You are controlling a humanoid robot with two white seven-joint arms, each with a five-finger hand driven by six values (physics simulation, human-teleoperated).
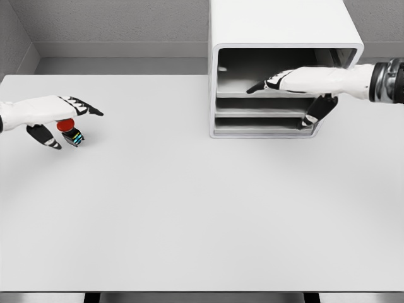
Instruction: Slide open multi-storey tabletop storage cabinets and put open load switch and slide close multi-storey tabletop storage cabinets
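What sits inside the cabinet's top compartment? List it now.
Inside the cabinet, only the right hand reaches across the top compartment; no switch there. The arm covers the right rear corner. The switch sits under the left hand.

Left hand (53,113) over red load switch (69,130), right hand (303,85) at open white cabinet (284,38)

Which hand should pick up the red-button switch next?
Left. The left hand is already over the red-button switch at the table's left side, fingers around it. The right hand is far across, reaching into the white storage cabinet.
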